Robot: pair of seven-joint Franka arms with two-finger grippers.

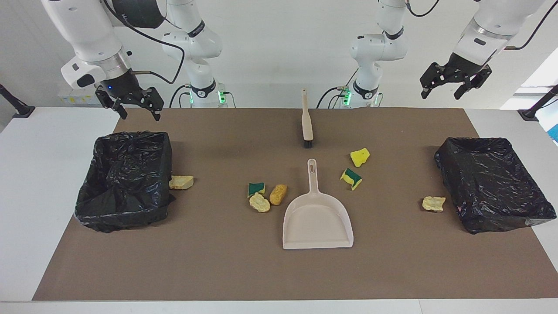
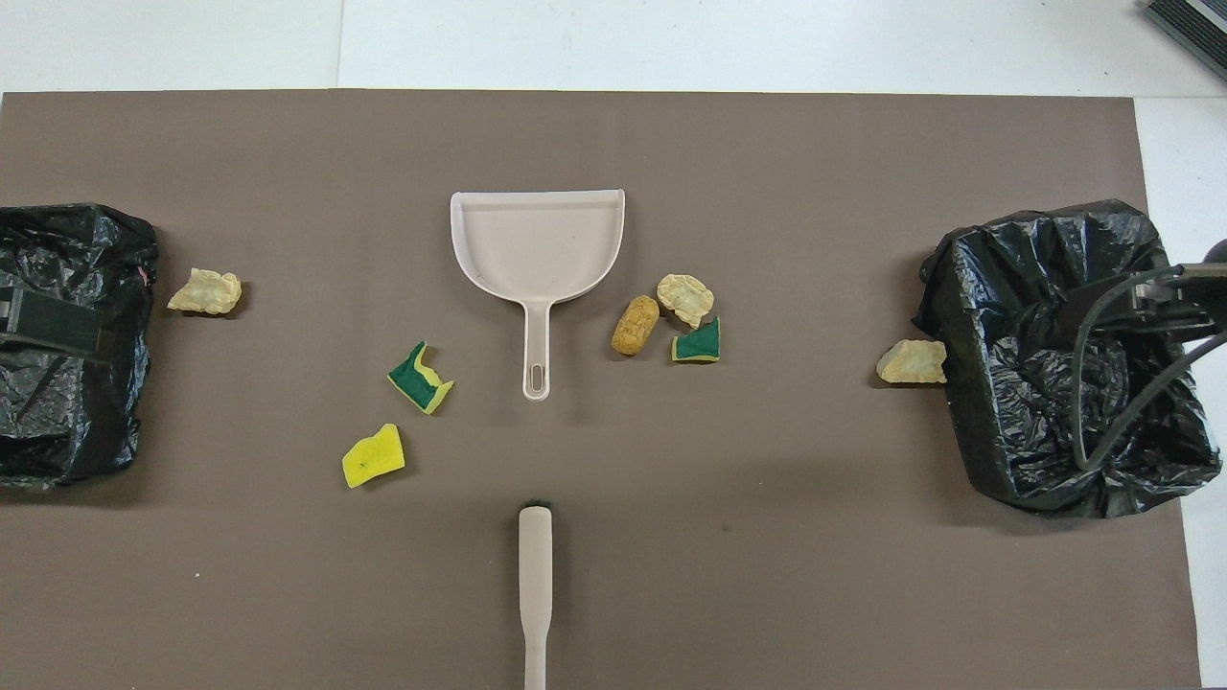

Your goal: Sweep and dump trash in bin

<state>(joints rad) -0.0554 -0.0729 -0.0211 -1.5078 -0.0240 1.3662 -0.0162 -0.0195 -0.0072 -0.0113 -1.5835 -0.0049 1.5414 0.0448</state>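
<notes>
1. Clearly the right gripper [image 1: 134,104] hangs empty with its fingers spread apart, over the robots' edge of the brown mat by the bin [image 1: 124,181] at the right arm's end of the table; the left gripper [image 1: 453,82] is likewise empty with fingers apart, raised over the robots' edge toward the left arm's end, near the other bin [image 1: 495,183].
2. Neither touches the brush [image 1: 306,120], which lies midway along the robots' edge, bristles pointing at the dustpan [image 1: 317,218]. Its slim, stiff handle looks light and is the natural place to grip.
3. The dustpan lies flat, handle toward the robots, mouth facing away. Thin, rigid plastic, probably light and liable to slide on the mat; hold it by the handle.
4. The trash [image 1: 268,195] is seven foam and sponge chunks: three clustered just beside the dustpan, two on its other side, one near each bin.
5. These chunks look soft and very light, so likely to roll or bounce under a brisk stroke; short, gentle sweeps seem wise.
</notes>
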